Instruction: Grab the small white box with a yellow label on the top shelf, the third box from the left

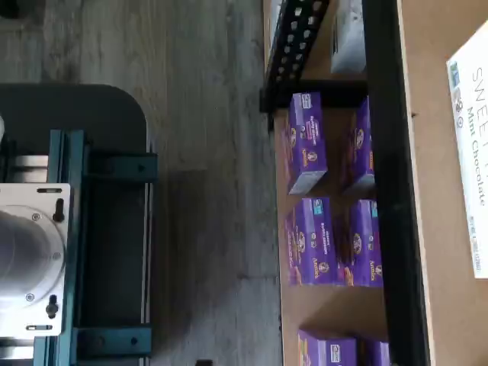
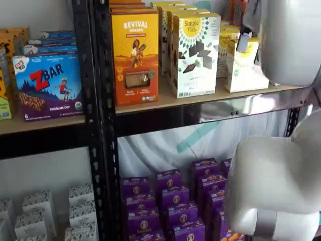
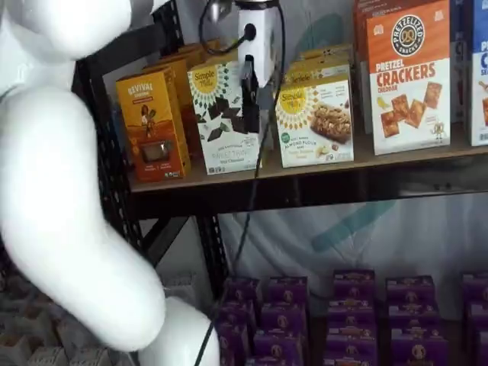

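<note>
The small white box (image 3: 316, 122), with a yellow sunburst and a cookie picture, stands on the top shelf (image 3: 343, 183) in both shelf views, to the right of the taller white box with dark chocolate pieces (image 3: 219, 114). In a shelf view the box (image 2: 244, 70) is partly covered by my white arm. My gripper (image 3: 250, 114) hangs in front of the shelf, between the taller white box and the small box, just left of the small box. Only a black finger shows side-on, so I cannot tell its state. The wrist view does not show the small box.
An orange Revival box (image 3: 151, 126) stands left on the top shelf and a Pretzel Crackers box (image 3: 409, 76) right. Purple boxes (image 2: 175, 201) fill the shelf below. A ZBAR box (image 2: 47, 85) sits on the neighbouring shelf. The wrist view shows the teal-bracket mount (image 1: 76, 259).
</note>
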Motion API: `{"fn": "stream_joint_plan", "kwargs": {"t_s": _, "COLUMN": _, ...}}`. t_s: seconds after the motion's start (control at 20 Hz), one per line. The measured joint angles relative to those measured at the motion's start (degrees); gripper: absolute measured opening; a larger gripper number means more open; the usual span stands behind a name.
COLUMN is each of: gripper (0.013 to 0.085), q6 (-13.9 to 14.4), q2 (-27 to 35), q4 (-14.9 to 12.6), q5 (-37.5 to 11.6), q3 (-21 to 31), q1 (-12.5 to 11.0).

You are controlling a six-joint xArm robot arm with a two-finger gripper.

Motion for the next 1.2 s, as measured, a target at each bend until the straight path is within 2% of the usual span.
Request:
{"fn": "stream_joint_plan", "kwargs": {"t_s": 0.05, "gripper": 0.0850, "q6": 0.56, "q2": 1.02, "q4": -2.35, "q5": 2.07, "q3": -1.53, "q1": 1.29}}
{"fn": "stream_joint_plan", "kwargs": {"t_s": 0.3, "gripper": 0.0850, "q6": 0.79, "q2": 0.17, "q4": -2.16, "q5": 0.97, "q3": -0.84, "q1": 1.35}}
{"fn": "stream_joint_plan", "kwargs": {"t_s": 0.35, "gripper": 0.0850, "q6": 0.64, "q2": 0.06, "q4": -1.18, "q5": 0.65, "q3": -0.72, "q1": 0.85}}
{"fn": "stream_joint_plan", "kwargs": {"t_s": 0.5, "gripper": 0.0850, "q6": -0.20, "q2": -0.35, "q4": 5.07, "q5": -2.17, "q3": -0.06, "q1": -2.02}}
{"fn": "stream_joint_plan", "kwargs": {"t_s": 0.65, "gripper": 0.0850, "q6": -1.08, "q2": -1.93, "q4": 11.62, "q5": -9.39, "q3": 2.62, "q1": -4.27}}
{"fn": "stream_joint_plan", "kwargs": {"t_s": 0.7, "gripper": 0.0850, "q6": -1.26, "q2": -1.92, "q4": 12.46, "q5": -11.68, "q3": 2.94, "q1": -4.32}}
{"fn": "stream_joint_plan", "kwargs": {"t_s": 0.8, "gripper": 0.0850, "q6": -1.53, "q2": -1.25, "q4": 12.37, "q5": -14.75, "q3": 2.84, "q1": -3.83}}
{"fn": "stream_joint_plan", "kwargs": {"t_s": 0.9, "gripper": 0.0850, "q6": -1.75, "q2": 0.07, "q4": 10.77, "q5": -17.01, "q3": 2.14, "q1": -2.91}}
{"fn": "stream_joint_plan", "kwargs": {"t_s": 1.2, "gripper": 0.0850, "q6": -1.97, "q2": 5.25, "q4": 6.61, "q5": -17.84, "q3": -1.78, "q1": -1.49}}
